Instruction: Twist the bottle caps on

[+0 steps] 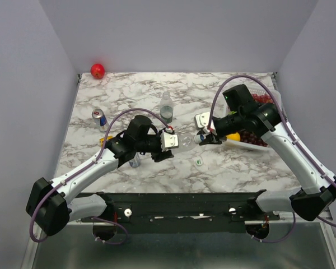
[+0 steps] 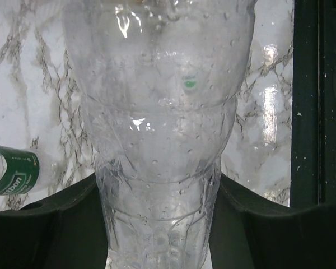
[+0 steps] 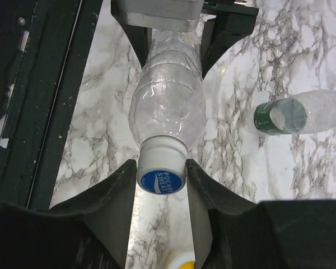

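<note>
My left gripper is shut on the base of the plain clear bottle and holds it tilted above the table; the bottle fills the left wrist view. My right gripper is shut on the white and blue cap, which sits on that bottle's neck. The bottle with the dark green label stands uncapped behind them and also shows in the right wrist view. The white cap with the green mark lies on the table in front.
Two silver-blue cans stand at the left and under my left arm. A red apple lies at the far left corner. A tray with dark grapes and a yellow fruit are at the right.
</note>
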Tool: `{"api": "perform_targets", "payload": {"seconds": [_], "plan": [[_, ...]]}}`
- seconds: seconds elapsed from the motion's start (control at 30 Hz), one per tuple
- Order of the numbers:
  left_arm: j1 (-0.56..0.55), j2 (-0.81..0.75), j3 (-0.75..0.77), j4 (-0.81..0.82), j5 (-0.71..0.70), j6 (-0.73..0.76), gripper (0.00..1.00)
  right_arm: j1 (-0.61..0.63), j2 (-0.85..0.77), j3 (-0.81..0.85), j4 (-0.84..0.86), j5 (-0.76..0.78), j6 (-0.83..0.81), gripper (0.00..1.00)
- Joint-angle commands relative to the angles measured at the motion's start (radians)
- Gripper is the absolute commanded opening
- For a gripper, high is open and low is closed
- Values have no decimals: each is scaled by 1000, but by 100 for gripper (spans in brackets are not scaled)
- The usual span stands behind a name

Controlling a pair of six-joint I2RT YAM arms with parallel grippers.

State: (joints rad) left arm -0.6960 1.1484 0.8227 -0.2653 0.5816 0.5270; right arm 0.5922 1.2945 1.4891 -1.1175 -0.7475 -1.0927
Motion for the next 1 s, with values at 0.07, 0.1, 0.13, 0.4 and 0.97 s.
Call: {"api": "perform_targets", "payload": {"seconds": [0.07, 0.1, 0.13, 0.4, 0.97], "plan": [[0, 7, 12, 66, -6, -22, 0, 4, 54, 69, -16, 13, 97, 26], [0, 7, 6, 83, -29, -51, 0, 3, 66, 106, -16, 10, 176, 25], [-3, 7, 0, 122, -52, -68, 0, 3, 84, 124, -16, 4, 223, 24], [-37, 10, -45, 262, -405, -254, 0, -20, 167, 191, 85, -56, 735, 21], [1, -1, -76, 316, -162, -475, 0, -94, 166, 114, 304, -67, 1103, 51]]}}
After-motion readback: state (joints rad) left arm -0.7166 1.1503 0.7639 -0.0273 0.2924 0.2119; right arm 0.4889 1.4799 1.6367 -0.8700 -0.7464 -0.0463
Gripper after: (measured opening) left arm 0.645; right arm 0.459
